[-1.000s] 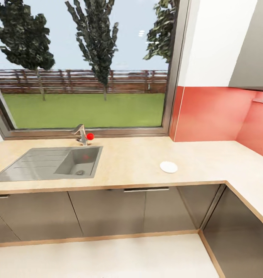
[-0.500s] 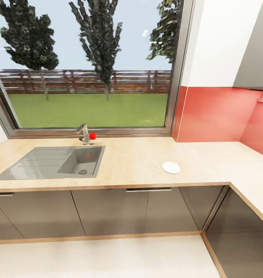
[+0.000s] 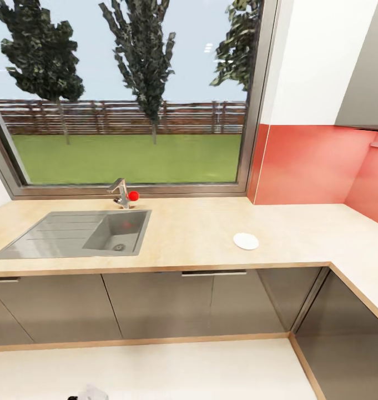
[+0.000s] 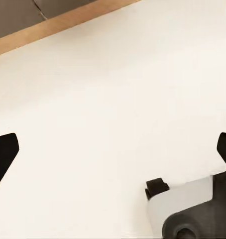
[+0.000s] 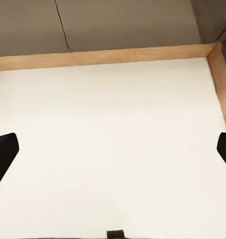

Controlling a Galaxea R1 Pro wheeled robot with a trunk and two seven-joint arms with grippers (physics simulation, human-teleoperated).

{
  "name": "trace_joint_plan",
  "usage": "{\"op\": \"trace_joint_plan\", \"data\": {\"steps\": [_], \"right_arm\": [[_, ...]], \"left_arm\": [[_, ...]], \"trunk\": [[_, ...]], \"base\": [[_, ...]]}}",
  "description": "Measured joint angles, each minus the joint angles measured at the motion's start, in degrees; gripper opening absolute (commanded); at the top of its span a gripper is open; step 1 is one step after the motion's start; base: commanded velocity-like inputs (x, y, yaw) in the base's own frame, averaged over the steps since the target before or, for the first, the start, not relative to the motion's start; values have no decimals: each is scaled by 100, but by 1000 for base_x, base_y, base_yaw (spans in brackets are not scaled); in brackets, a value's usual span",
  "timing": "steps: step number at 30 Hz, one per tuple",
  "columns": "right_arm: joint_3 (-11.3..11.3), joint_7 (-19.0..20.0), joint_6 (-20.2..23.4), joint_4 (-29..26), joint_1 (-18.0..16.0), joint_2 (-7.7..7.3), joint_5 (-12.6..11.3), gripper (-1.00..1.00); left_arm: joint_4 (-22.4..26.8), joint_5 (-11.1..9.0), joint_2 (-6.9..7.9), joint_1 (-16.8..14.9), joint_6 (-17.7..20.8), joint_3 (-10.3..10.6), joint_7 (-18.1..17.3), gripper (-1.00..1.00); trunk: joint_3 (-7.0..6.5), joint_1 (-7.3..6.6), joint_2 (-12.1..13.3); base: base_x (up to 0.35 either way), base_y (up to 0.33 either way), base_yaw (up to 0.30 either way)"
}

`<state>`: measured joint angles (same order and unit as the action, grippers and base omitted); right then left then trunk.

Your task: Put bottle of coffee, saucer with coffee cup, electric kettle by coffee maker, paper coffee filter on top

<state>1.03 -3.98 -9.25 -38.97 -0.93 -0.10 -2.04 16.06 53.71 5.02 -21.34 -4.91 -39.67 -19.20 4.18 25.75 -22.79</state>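
Observation:
A small white saucer (image 3: pixel 246 240) lies flat on the light wooden countertop (image 3: pixel 200 233), to the right of the sink and near the front edge. In the left wrist view my left gripper (image 4: pixel 113 154) hangs open over the pale floor, its dark fingertips (image 4: pixel 4 154) far apart and nothing between them. My right gripper (image 5: pixel 113 152) is open as well, above the floor in front of the cabinet plinth, with its fingertips (image 5: pixel 3 154) spread wide.
A grey sink (image 3: pixel 77 233) with a tap (image 3: pixel 120 193) bearing a red knob sits at the counter's left, under a big window. The counter turns a corner at the right along a red backsplash (image 3: pixel 311 166). Grey cabinet doors (image 3: pixel 155 303) stand below. My white base (image 4: pixel 187 209) shows near the left gripper.
The camera shifted slightly a second ago, then stayed still. A small white part of my own body has come into the bottom edge of the head view.

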Motion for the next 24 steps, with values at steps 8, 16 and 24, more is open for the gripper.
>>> {"op": "trace_joint_plan", "data": {"steps": [8, 16, 24], "right_arm": [[33, 160, 53, -1996, 0, 443, 489, 100], [57, 387, 2333, -4612, -412, 946, -1004, 100], [23, 357, 4372, -4619, -2704, 943, -2197, 100]], "left_arm": [[738, -246, 15, -1181, 70, -49, -3237, 100], [2199, -1108, 14, -2653, 1908, -8, -5112, 100], [2314, -1148, -9, -3793, 3921, -1, -5186, 100]], "trunk": [[0, 0, 0], [-2, -1, 0], [-1, -1, 2]], "base": [[0, 0, 0], [0, 0, 0], [0, 0, 0]]}}
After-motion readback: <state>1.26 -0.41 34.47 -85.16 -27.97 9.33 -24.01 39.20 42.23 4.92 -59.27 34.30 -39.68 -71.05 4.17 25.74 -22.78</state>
